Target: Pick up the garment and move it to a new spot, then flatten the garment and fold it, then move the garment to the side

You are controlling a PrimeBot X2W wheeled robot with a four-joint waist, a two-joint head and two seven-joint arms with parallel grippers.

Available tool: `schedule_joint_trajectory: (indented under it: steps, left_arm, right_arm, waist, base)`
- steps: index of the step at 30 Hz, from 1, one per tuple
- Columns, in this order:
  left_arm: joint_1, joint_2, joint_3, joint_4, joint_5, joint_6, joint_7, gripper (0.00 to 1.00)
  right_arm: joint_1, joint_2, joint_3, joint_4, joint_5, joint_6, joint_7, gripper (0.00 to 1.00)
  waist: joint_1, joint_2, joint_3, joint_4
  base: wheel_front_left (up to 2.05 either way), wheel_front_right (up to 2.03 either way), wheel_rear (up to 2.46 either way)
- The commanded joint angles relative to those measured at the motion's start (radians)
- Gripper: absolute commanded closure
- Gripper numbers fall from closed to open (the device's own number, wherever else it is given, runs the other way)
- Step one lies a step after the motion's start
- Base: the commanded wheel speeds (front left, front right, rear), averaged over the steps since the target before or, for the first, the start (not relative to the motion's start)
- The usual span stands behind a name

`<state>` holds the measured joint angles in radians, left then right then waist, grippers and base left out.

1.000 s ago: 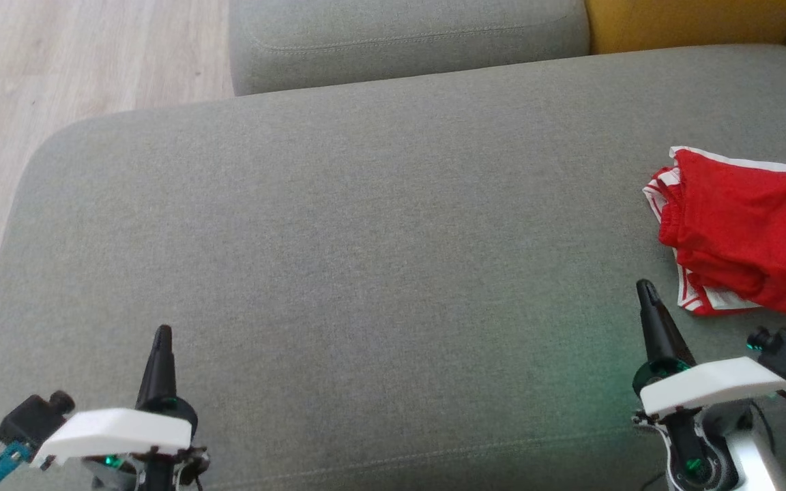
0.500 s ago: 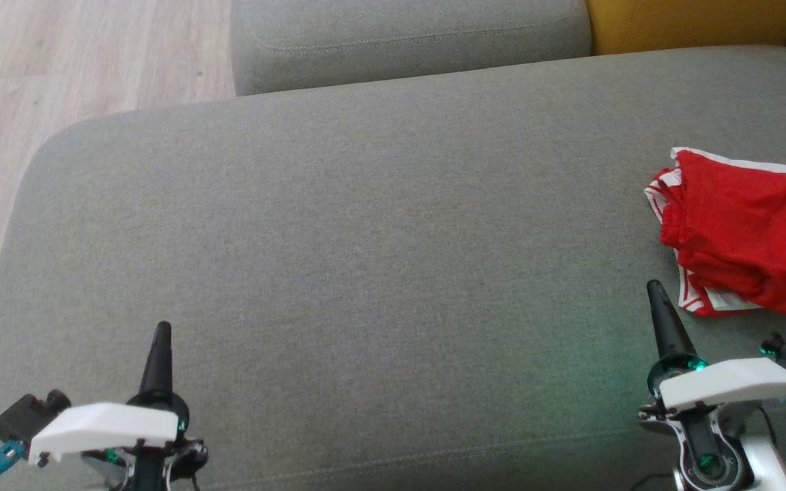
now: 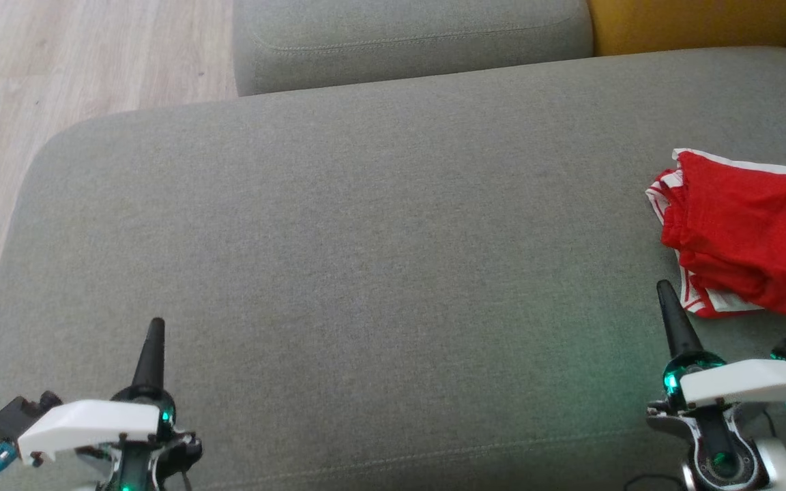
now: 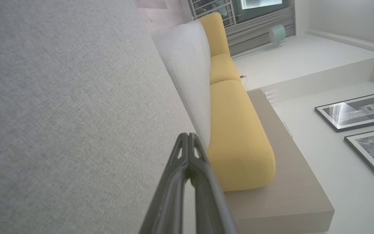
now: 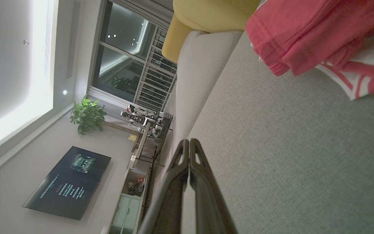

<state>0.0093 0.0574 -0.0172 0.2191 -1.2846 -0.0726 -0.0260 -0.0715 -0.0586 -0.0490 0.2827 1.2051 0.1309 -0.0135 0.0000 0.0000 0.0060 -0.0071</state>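
Observation:
The garment is red with white striped trim, lying folded in a compact bundle at the right edge of the grey sofa seat. It also shows at the top right of the right wrist view as the garment. My right gripper is shut with nothing in it, its tip just left of the garment's near corner and apart from it. My left gripper is shut and empty over the seat's near left. Both pairs of fingers lie pressed together in the wrist views: left gripper, right gripper.
A second grey cushion and a yellow cushion lie behind the seat. Wooden floor runs along the left. The seat's edge curves down at the left.
Both arms have turned slightly at the bottom of the head view. The right gripper has also shifted slightly rightward. The garment has stayed in place.

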Motion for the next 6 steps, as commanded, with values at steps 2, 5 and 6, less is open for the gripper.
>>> schedule_joint_trajectory:
  steps: [2, 5, 6]
  left_arm:
    - [-0.063, 0.016, 0.037, -0.025, -0.036, -0.017, 0.016, 1.0]
    - [-0.068, 0.016, 0.043, -0.02, -0.065, -0.021, 0.024, 1.0]
    - [-0.068, 0.016, 0.043, -0.02, -0.065, -0.021, 0.024, 1.0]
  right_arm:
    - [-0.037, -0.01, 0.007, -0.038, 0.043, 0.0, 0.012, 1.0]
    - [-0.037, -0.01, 0.003, -0.038, 0.078, 0.0, 0.021, 1.0]
    - [-0.037, -0.01, 0.003, -0.038, 0.078, 0.0, 0.021, 1.0]
  waist:
    - [0.0, 0.0, 0.0, 0.0]
    - [0.0, 0.0, 0.0, 0.001]
    - [0.0, 0.0, 0.0, 0.001]
  base:
    - [0.0, 0.0, 0.0]
    - [0.0, 0.0, 0.0]
    - [0.0, 0.0, 0.0]
